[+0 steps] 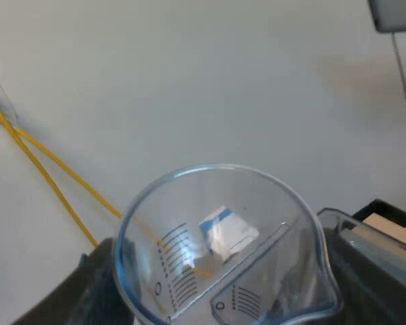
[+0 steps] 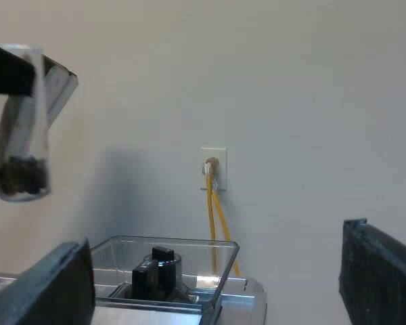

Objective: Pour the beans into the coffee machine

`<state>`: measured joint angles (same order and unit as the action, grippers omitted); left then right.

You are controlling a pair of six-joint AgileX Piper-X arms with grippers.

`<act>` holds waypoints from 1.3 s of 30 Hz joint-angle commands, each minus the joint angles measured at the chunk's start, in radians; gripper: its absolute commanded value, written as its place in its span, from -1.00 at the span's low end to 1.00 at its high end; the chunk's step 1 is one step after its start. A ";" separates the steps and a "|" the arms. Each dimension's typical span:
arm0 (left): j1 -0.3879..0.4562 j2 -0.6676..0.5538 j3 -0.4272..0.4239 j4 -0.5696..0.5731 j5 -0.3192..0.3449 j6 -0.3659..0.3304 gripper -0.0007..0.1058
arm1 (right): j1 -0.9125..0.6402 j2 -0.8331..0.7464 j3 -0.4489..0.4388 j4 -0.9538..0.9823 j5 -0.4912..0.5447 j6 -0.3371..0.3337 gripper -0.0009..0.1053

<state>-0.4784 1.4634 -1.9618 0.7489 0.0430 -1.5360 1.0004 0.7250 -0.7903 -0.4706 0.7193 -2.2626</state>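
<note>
At the left gripper (image 1: 227, 281), two dark fingers (image 1: 88, 291) clamp a clear measuring glass (image 1: 223, 230) against a pale wall (image 1: 189, 81) with yellow cables (image 1: 54, 176). From the right wrist, the right gripper (image 2: 216, 277) gapes wide and empty, facing the machine's bean hopper (image 2: 162, 252). The glass, with beans (image 2: 20, 176) at its bottom, is held high beside the hopper.

Dim uneven light, glare inside measuring glass (image 1: 223, 233)
</note>
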 commanded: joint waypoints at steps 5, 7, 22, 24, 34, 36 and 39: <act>-0.004 0.117 -0.118 0.000 -0.026 0.040 -0.98 | 0.000 -0.004 -0.009 0.033 -0.008 0.000 0.44; -0.004 0.137 -0.133 0.000 -0.026 0.101 -0.98 | 0.000 -0.004 -0.009 0.056 -0.008 0.004 0.44; -0.007 0.155 -0.136 -0.023 -0.069 0.675 -0.98 | 0.000 -0.004 -0.009 0.088 -0.008 0.042 0.44; -0.007 0.160 -0.136 -0.022 -0.069 0.723 -0.98 | 0.000 -0.004 -0.009 0.088 -0.008 0.042 0.44; -0.031 0.187 -0.136 -0.022 -0.054 0.967 -0.98 | 0.000 -0.004 -0.009 0.088 -0.008 0.042 0.44; -0.031 0.194 -0.136 -0.018 -0.054 1.006 -0.98 | 0.000 -0.004 -0.009 0.088 -0.008 0.042 0.44; -0.034 0.204 -0.136 -0.006 -0.061 1.061 -0.98 | 0.000 -0.004 -0.009 0.088 -0.008 0.042 0.44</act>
<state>-0.5092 1.6696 -2.0878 0.7500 -0.0141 -0.4979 1.0004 0.7250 -0.7903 -0.3702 0.7151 -2.2212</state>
